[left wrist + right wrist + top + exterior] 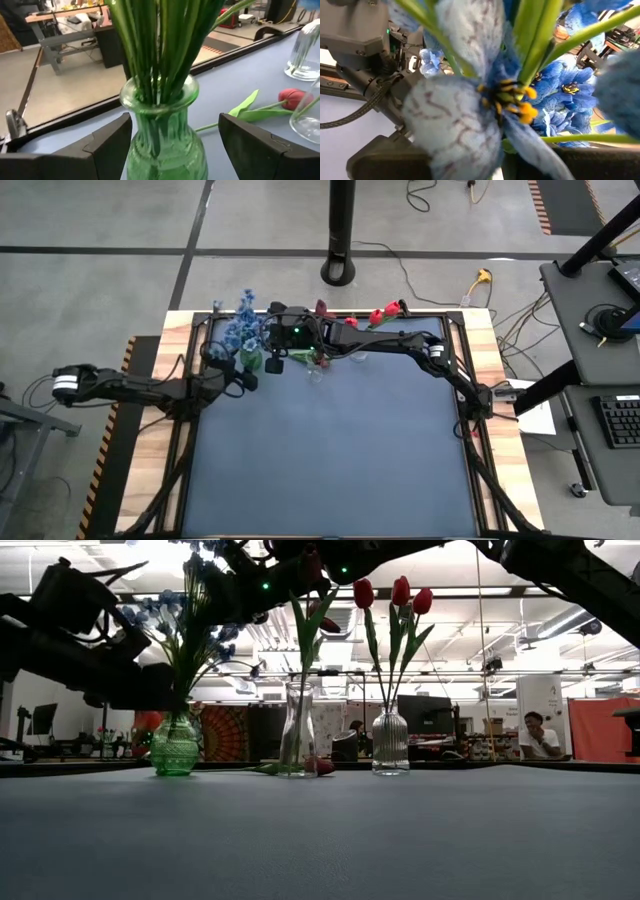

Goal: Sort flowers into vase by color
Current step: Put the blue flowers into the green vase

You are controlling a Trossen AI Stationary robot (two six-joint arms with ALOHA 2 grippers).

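Fingers of the left pincer (165,145) stand spread either side of the ribbed green glass vase (162,135), not yet touching it. Blue-blossomed flowers (470,100) press against the right pincer; whether it grips them, I cannot tell. One red tulip (292,97) lies on the counter (240,80) beyond the left pincer, unsorted.

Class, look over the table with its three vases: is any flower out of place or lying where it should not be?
Yes. One red tulip lies flat on the blue table top beside the middle clear vase, not standing in a vase. The other red tulips stand in the two clear vases, and the blue flowers stand in the green vase.
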